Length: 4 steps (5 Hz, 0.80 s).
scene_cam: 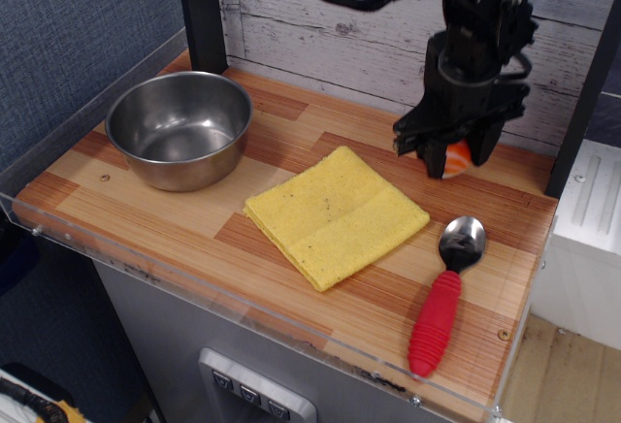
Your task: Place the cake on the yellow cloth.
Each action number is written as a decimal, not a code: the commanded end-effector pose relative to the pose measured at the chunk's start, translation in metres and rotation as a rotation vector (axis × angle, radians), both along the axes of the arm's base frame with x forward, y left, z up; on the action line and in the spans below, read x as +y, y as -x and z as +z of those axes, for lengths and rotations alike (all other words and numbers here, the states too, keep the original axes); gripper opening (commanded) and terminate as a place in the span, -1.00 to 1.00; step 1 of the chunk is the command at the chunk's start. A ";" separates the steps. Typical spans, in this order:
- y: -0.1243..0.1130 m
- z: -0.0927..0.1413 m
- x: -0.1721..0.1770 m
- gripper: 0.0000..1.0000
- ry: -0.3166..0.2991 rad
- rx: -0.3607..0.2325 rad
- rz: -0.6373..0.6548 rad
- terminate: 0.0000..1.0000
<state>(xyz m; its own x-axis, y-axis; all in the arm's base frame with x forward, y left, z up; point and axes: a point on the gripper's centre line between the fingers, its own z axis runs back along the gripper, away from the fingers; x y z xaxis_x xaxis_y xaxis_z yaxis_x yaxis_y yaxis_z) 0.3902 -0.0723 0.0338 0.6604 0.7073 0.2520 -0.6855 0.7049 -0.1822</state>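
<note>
A steel bowl (179, 129) sits at the far left of the wooden desk (146, 219), well apart from the yellow cloth (336, 214) and to its left. The bowl stands upright with nothing visible inside it. Behind the bowl a dark post (202, 11) rises against the whitewashed plank wall (320, 16).

The yellow cloth lies flat near the middle of the desk, folded into a square and turned so one corner points toward the front edge; its layered edges show along the lower left side. Nothing rests on it.

Right of the cloth and nearer the front edge lies a spoon (444, 295) with a red handle and a shiny metal bowl. Its metal end points back toward the wall and sits just beside the cloth's right corner without touching it.

Behind the spoon, and up and to the right of the cloth, the black claw (452, 154) hangs from the arm with its fingers pointing down. It is pinching the cake (458, 157), whose orange top with a pale stripe shows between the dark fingers. The cake appears lifted just clear of the desk, though the fingers hide its underside. It is near the cloth's back right edge, not over the cloth.
</note>
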 end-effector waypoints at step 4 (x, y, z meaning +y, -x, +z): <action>0.107 0.115 0.042 -1.00 -0.003 -0.098 -0.230 -1.00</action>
